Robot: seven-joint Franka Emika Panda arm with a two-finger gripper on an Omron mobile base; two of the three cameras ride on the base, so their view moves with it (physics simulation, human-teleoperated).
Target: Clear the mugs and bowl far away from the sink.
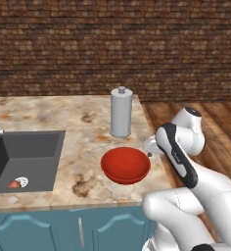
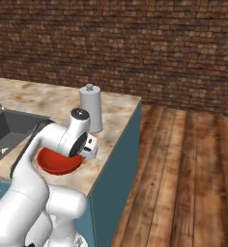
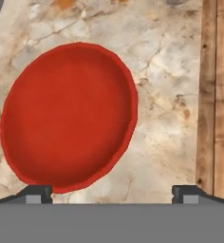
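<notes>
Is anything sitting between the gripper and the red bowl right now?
Nothing visible. The open gripper looks straight down at the red bowl on the counter; the grey cylinder stands behind the bowl.

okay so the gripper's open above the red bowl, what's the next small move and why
Probably shift the gripper toward the red bowl's near rim, then lower. The jaws are wide open, holding nothing, and the bowl sits off to one side on the counter.
</notes>
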